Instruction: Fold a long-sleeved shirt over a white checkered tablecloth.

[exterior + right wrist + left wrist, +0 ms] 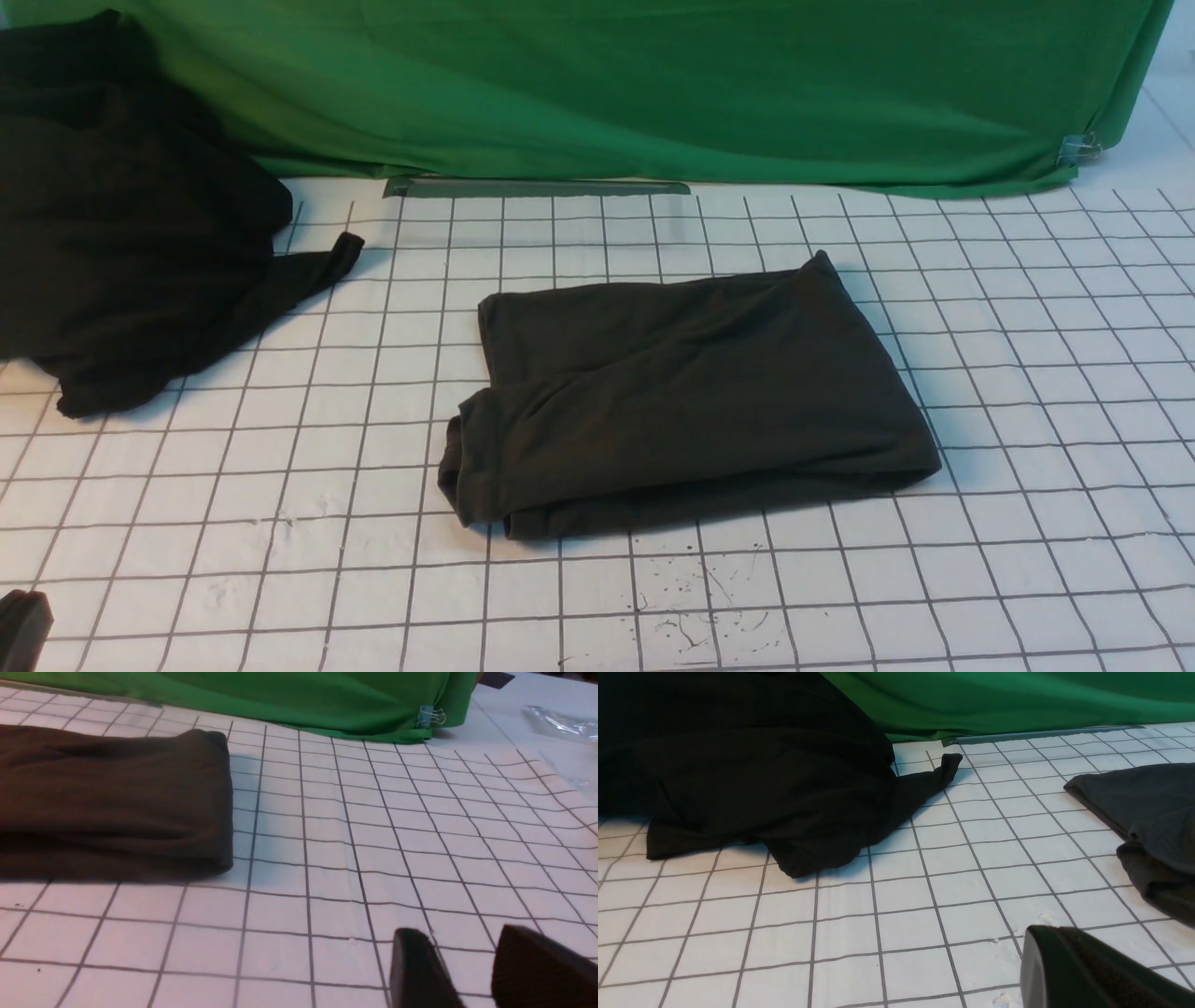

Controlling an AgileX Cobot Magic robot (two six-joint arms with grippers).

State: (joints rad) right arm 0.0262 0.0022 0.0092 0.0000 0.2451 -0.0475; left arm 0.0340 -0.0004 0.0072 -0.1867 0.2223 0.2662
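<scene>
Jaws idle: left gripper pressed together, right gripper parted, both empty.
Folded long-sleeved shirt lies crosswise on the white checkered tablecloth, between both arms.

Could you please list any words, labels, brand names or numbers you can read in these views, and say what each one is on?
None can be read in any view.
The folded long-sleeved shirt shows only plain dark fabric; no print or label faces the cameras.
The black garment bundle, green cloth and white checkered tablecloth carry no lettering, only grid lines and dark specks.
</scene>
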